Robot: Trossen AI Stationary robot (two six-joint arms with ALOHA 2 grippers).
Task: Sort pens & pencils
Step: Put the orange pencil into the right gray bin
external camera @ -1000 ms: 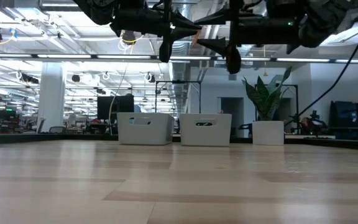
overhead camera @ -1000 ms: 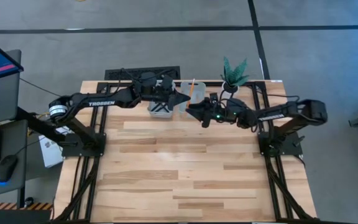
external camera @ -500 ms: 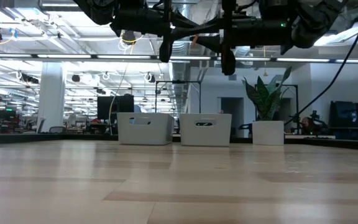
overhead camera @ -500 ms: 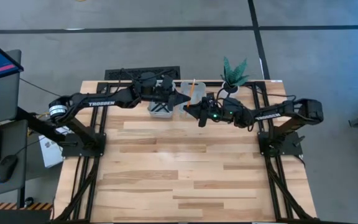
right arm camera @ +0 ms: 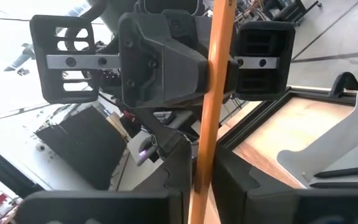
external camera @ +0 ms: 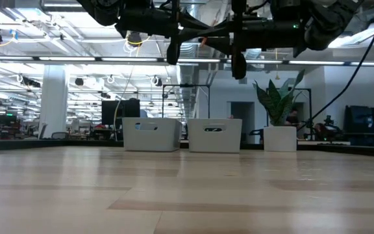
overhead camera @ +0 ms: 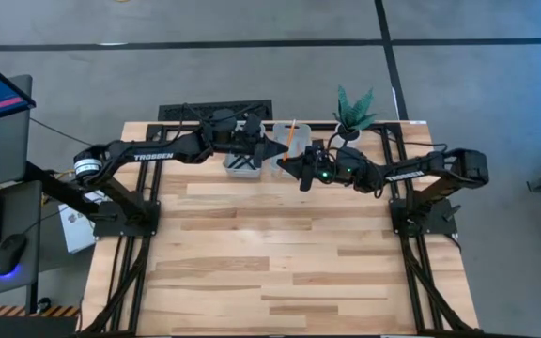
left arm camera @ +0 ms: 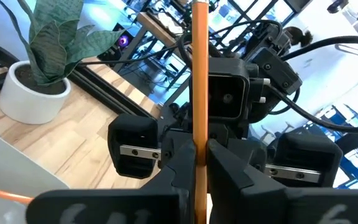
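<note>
- Wooden table (overhead camera: 280, 253), bare across its near part.
- Left gripper (overhead camera: 277, 148) and right gripper (overhead camera: 292, 164) meet above the far edge, both clamped on one orange pencil (left arm camera: 199, 93), held level.
- Two grey trays (external camera: 150, 134) stand beyond, black pens (overhead camera: 243, 163) in the left one.

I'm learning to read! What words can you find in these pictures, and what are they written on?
"TROSSEN": white letters on the left arm, seen from above.
White lettering on the right arm: too small to read.
Dark marks on the two grey trays in the low view: too blurred to read.
</note>
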